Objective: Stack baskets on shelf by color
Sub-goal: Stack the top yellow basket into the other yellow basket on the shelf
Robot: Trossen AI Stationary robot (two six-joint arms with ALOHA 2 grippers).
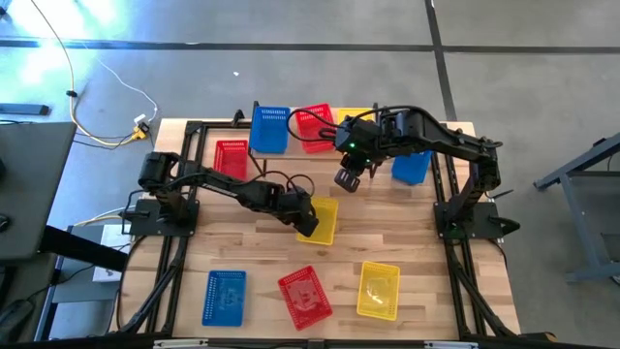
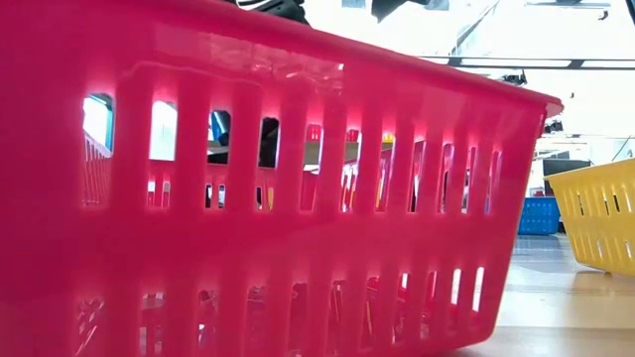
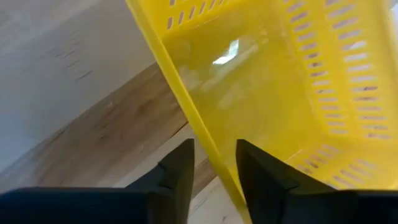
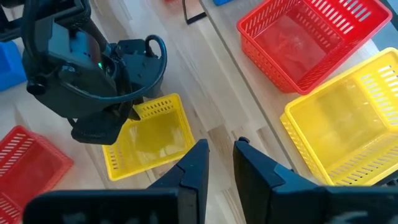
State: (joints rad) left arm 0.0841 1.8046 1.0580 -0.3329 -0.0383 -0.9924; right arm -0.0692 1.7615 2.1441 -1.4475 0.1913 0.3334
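My left gripper is open over the middle of the table. Its fingers straddle one side wall of a yellow basket, one inside and one outside, with a gap on both sides. That basket lies flat on the table. My right gripper hangs empty near the shelf's front edge, its fingers a narrow gap apart. A blue basket, a red basket and a yellow basket sit side by side on the shelf.
A red basket lies left of the shelf and a blue basket lies right of it. Near the front edge lie a blue basket, a red basket and a yellow basket. That red basket fills the low view.
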